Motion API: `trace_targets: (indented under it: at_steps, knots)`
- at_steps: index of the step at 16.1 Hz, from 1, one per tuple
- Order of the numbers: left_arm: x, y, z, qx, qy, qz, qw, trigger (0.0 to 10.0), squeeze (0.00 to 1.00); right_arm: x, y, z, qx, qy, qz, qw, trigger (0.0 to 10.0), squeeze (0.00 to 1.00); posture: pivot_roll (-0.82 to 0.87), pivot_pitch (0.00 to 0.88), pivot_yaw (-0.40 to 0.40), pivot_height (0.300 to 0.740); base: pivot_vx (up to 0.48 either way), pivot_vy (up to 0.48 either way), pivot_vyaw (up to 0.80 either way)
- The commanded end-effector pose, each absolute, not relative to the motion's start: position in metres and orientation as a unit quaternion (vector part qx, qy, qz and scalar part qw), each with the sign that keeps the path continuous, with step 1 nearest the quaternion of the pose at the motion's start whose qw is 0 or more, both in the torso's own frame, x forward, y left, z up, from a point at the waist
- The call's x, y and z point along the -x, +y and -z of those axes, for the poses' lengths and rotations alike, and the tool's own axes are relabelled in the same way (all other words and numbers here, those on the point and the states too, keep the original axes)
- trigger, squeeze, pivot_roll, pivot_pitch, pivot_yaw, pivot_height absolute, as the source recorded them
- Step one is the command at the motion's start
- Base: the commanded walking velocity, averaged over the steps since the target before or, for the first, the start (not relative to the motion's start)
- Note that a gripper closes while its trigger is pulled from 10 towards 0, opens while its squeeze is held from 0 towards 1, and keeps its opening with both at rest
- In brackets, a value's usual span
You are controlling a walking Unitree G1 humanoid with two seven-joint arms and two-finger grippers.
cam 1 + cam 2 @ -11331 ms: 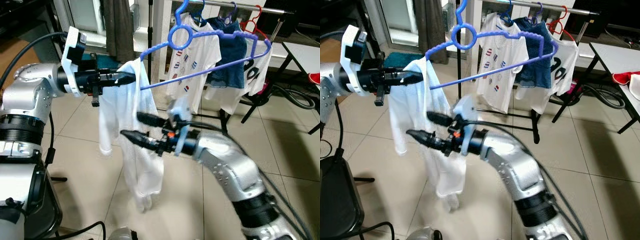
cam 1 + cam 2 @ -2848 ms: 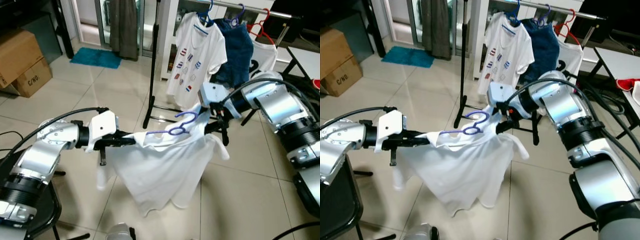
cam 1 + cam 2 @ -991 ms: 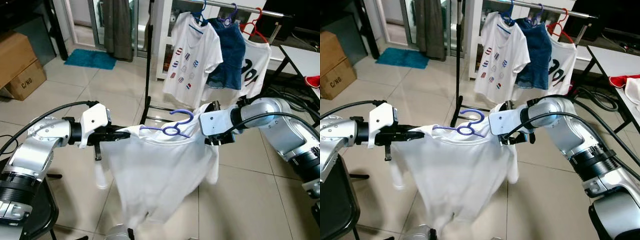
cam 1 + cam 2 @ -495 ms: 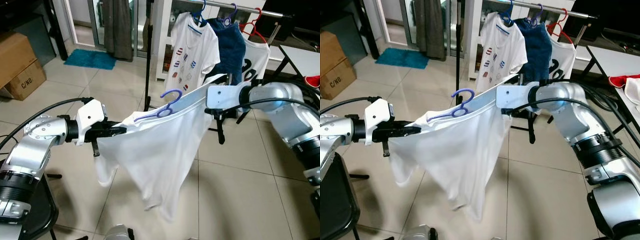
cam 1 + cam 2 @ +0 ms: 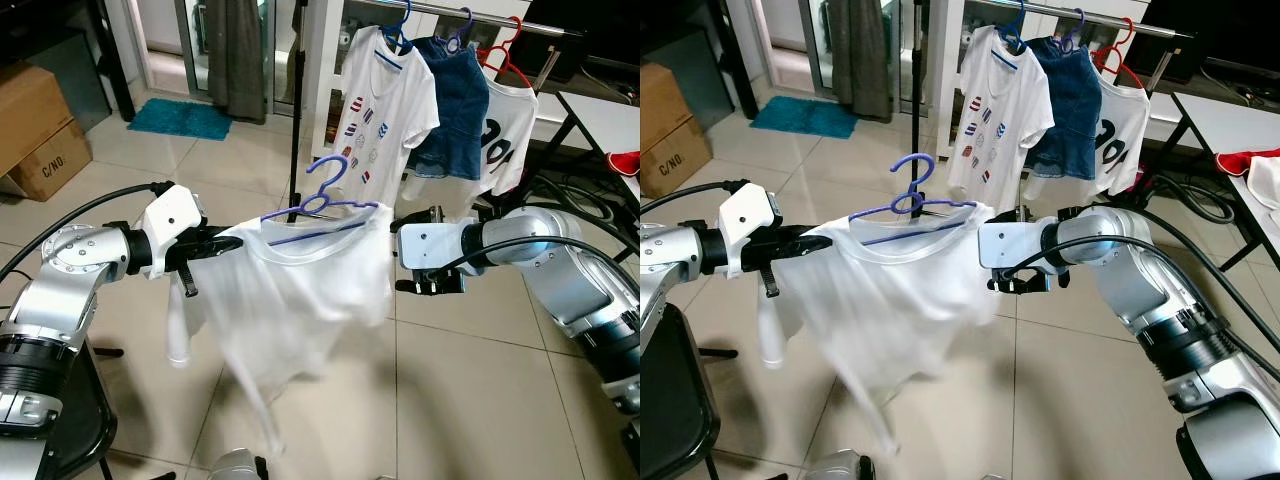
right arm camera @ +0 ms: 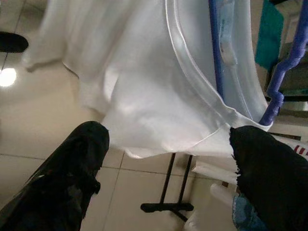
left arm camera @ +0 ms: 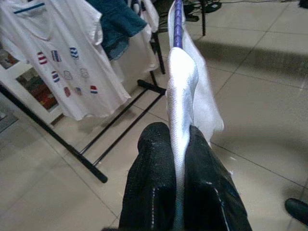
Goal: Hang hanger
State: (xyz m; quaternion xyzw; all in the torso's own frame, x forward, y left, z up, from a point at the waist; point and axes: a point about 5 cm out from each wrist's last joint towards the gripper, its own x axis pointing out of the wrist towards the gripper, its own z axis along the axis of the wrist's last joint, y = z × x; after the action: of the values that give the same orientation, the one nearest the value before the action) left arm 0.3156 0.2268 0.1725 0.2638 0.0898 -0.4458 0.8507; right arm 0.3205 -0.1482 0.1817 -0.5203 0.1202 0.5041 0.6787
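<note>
Gripping the shirt (image 5: pixel 300 290) on the hanger (image 5: pixel 318 203), left hand (image 5: pixel 215 245); right hand (image 5: pixel 385 255) beside

The hanger (image 5: pixel 318 196) was purple-blue, under a plain white shirt (image 5: pixel 300 290). At one o'clock hung a white tee with small red-and-blue patches (image 5: pixel 385 110), beside a dark blue garment (image 5: pixel 456 90).

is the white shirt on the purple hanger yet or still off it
On it. The white shirt drapes from the purple hanger, whose hook rises above the collar. The left gripper pinches one shoulder.
</note>
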Motion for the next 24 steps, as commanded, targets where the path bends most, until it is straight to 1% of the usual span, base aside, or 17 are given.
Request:
trace_targets:
  at_steps: [1,2,3,5,6,7,8,10,12,13,14,15,16,18,21,23,24]
  knots:
    - [-0.322,0.223,-0.188,-0.274,0.048,0.436,0.856,0.0,0.00,-0.311,-0.137,-0.188,0.470,0.097,-0.535,0.696,10.0,0.00,-0.03,0.000,-0.081,0.740,0.000,0.000,0.00]
    - [-0.323,0.222,-0.189,-0.274,0.043,0.437,0.856,0.0,0.00,-0.308,-0.133,-0.189,0.452,0.092,-0.546,0.699,10.0,0.00,-0.03,0.000,-0.081,0.740,0.000,0.000,0.00]
    - [-0.323,0.218,-0.190,-0.274,0.031,0.449,0.850,0.0,0.00,-0.310,-0.132,-0.195,0.427,0.078,-0.541,0.720,10.0,0.00,-0.03,0.000,-0.079,0.740,0.000,0.000,0.00]
    - [-0.320,0.215,-0.194,-0.260,0.011,0.470,0.844,0.0,0.00,-0.325,-0.145,-0.205,0.415,0.056,-0.490,0.764,10.0,0.00,-0.02,0.000,-0.080,0.740,0.000,0.000,0.00]
    - [-0.319,0.215,-0.194,-0.257,0.009,0.472,0.843,0.0,0.00,-0.327,-0.147,-0.207,0.408,0.053,-0.483,0.773,10.0,0.00,-0.02,0.000,-0.080,0.740,0.000,0.000,0.00]
    - [-0.316,0.218,-0.196,-0.249,0.007,0.484,0.839,0.0,0.00,-0.331,-0.155,-0.214,0.367,0.046,-0.472,0.800,10.0,0.00,-0.02,0.000,-0.083,0.740,0.000,0.000,0.00]
    - [-0.312,0.222,-0.199,-0.230,-0.003,0.498,0.836,0.0,0.00,-0.330,-0.165,-0.225,0.324,0.034,-0.474,0.818,10.0,0.00,-0.02,0.000,-0.086,0.740,0.000,0.000,0.00]
    - [-0.307,0.228,-0.204,-0.184,-0.020,0.515,0.837,0.0,0.00,-0.325,-0.176,-0.241,0.275,0.017,-0.501,0.820,10.0,0.00,-0.02,0.000,-0.087,0.740,0.000,0.000,0.00]
    - [-0.305,0.231,-0.204,-0.181,-0.018,0.522,0.834,0.0,0.00,-0.322,-0.184,-0.246,0.263,0.023,-0.517,0.814,10.0,0.00,-0.02,0.000,-0.086,0.740,0.000,0.000,0.00]
    - [-0.304,0.236,-0.205,-0.175,-0.021,0.522,0.834,0.0,0.00,-0.324,-0.194,-0.248,0.238,0.038,-0.501,0.831,10.0,0.00,-0.02,0.000,-0.077,0.740,0.000,0.000,0.00]
    - [-0.304,0.238,-0.206,-0.168,-0.028,0.519,0.838,0.0,0.00,-0.330,-0.199,-0.248,0.210,0.050,-0.460,0.861,10.0,0.00,-0.02,0.000,-0.075,0.740,0.000,0.000,0.00]
    - [-0.304,0.240,-0.207,-0.165,-0.031,0.517,0.839,0.0,0.00,-0.334,-0.199,-0.246,0.163,0.064,-0.426,0.887,10.0,0.00,-0.02,0.000,-0.068,0.740,0.000,0.000,0.00]
    - [-0.303,0.241,-0.207,-0.163,-0.032,0.516,0.840,0.0,0.00,-0.335,-0.197,-0.245,0.130,0.070,-0.404,0.903,10.0,0.00,-0.02,0.000,-0.063,0.740,0.000,0.000,0.00]
    - [-0.305,0.243,-0.204,-0.157,-0.030,0.509,0.846,0.0,0.00,-0.337,-0.181,-0.230,0.076,0.083,-0.320,0.941,10.0,0.00,-0.02,0.000,-0.048,0.740,0.000,0.000,0.00]
    - [-0.311,0.239,-0.197,-0.153,-0.022,0.486,0.860,0.0,0.00,-0.325,-0.158,-0.217,0.008,0.084,-0.260,0.962,10.0,0.00,-0.02,0.000,-0.039,0.740,0.000,0.000,0.00]
    - [-0.311,0.235,-0.195,-0.146,-0.025,0.487,0.861,0.0,0.00,-0.320,-0.149,-0.215,-0.007,0.087,-0.246,0.965,10.0,0.00,-0.02,0.000,-0.033,0.740,0.000,0.000,0.00]
    - [-0.311,0.231,-0.194,-0.142,-0.027,0.489,0.860,0.0,0.00,-0.319,-0.145,-0.214,-0.011,0.084,-0.214,0.973,10.0,0.00,-0.02,0.000,-0.030,0.740,0.000,0.000,0.00]
